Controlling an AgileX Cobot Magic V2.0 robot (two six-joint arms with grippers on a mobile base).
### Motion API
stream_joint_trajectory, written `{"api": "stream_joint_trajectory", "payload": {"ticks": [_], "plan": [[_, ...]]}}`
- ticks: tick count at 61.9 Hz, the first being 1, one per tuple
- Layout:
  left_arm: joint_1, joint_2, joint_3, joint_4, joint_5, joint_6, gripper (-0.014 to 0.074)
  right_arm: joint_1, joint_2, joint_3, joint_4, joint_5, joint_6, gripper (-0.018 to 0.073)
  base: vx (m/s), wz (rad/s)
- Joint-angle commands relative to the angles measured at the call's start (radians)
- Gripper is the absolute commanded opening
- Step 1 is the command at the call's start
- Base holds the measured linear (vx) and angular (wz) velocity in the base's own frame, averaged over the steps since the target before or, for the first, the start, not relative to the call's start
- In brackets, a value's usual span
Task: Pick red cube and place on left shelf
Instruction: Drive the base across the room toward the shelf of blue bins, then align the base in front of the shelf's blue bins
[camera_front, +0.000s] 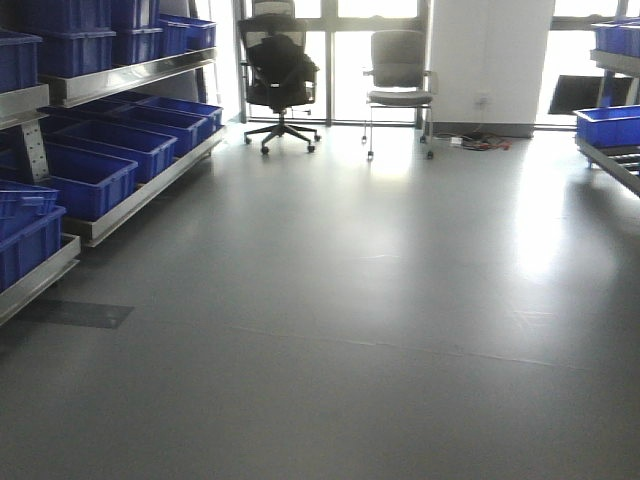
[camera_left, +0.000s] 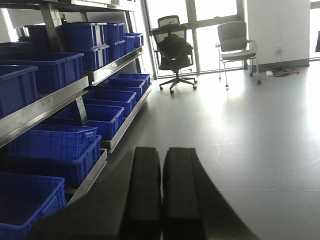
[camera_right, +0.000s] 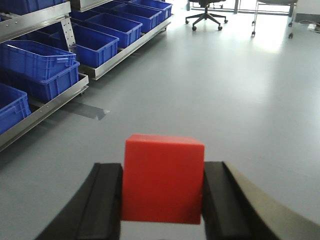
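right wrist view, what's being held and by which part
The right gripper is shut on the red cube, fingers pressing its two opposite side faces. The left gripper is shut, empty.

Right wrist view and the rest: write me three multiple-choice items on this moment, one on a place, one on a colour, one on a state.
1. Where is the red cube? A on the floor; B between the fingers of the right gripper; C on a chair seat.
2. What colour are the crates on the left shelf? A green; B white; C blue.
3. How is the left gripper? A wide open; B shut with nothing in it; C shut on the cube.
B: the right wrist view shows the fingers against its sides. C: every crate is blue. B: its fingers lie together, nothing between.
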Motion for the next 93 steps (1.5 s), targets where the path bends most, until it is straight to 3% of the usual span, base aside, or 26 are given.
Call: {"api": "stream_joint_trajectory", "payload": {"ticks": [1, 93], "plan": [[-0.001, -0.004, 0.022, -0.005, -0.090, 0.001, 0.0106, -0.008, 0.004, -0.028, -0.013, -0.096, -0.008, 0.0057, 0.53, 0.31], [-0.001, -0.004, 0.022, -0.005, -0.090, 0.001, 0.0106, -0.008, 0.004, -0.028, -0.013, -0.096, -0.008, 0.0057, 0.48, 0.43]]}}
